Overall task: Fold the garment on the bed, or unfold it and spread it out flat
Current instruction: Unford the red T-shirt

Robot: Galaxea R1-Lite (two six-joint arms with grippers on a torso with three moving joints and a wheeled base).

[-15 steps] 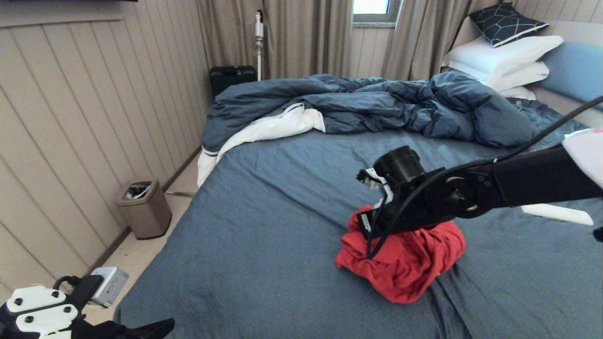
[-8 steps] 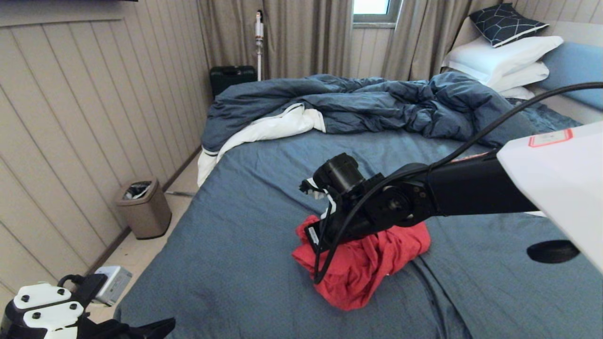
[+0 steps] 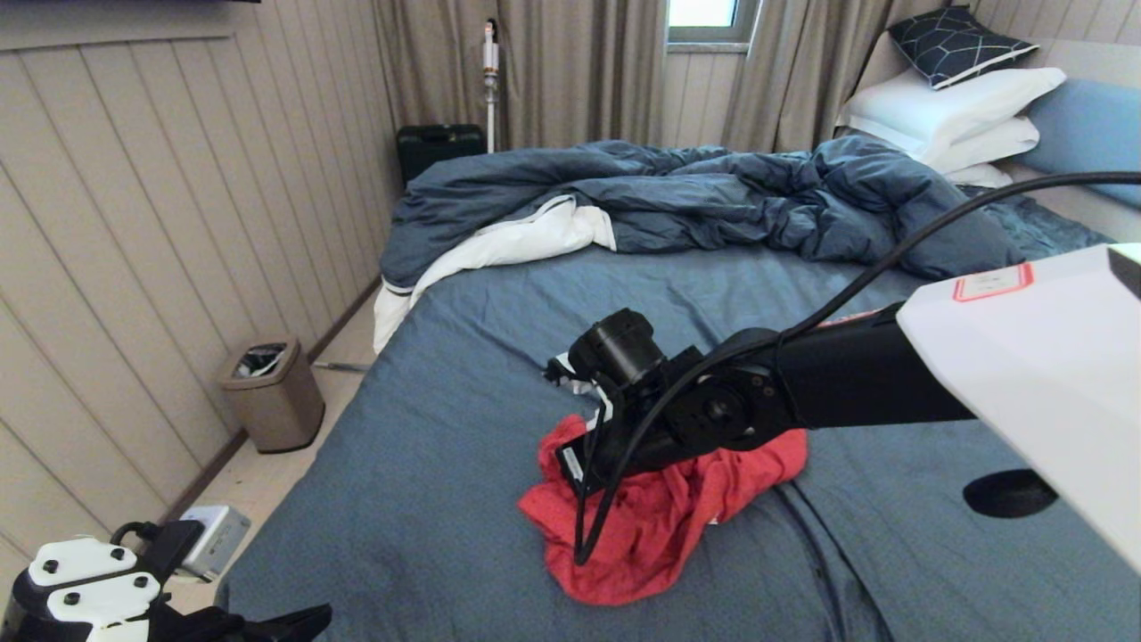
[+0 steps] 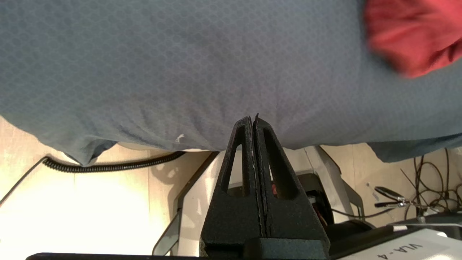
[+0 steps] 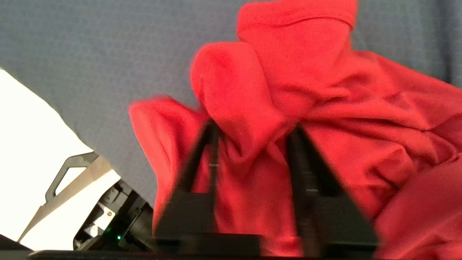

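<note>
The shirt (image 3: pixel 655 517) is lying bunched mid-bed (image 3: pixel 428 499), neither folded nor spread, with the right gripper (image 5: pixel 254 135) standing apart around a fold and the left gripper (image 4: pixel 252 121) sitting closed.

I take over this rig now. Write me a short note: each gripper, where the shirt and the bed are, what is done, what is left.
Right gripper: open, fingers apart with a fold of the red T-shirt between them, not clamped. Its arm reaches across the bed from the right.
Left gripper: shut, empty, parked at the near edge of the bed, apart from the shirt.
The T-shirt lies in a crumpled heap on the blue-grey sheet, well in front of the rumpled duvet and the pillows.
Done: nothing visible; the shirt is neither folded nor flat.
Left: probably take hold of an edge, spread the shirt flat, then fold it.
</note>
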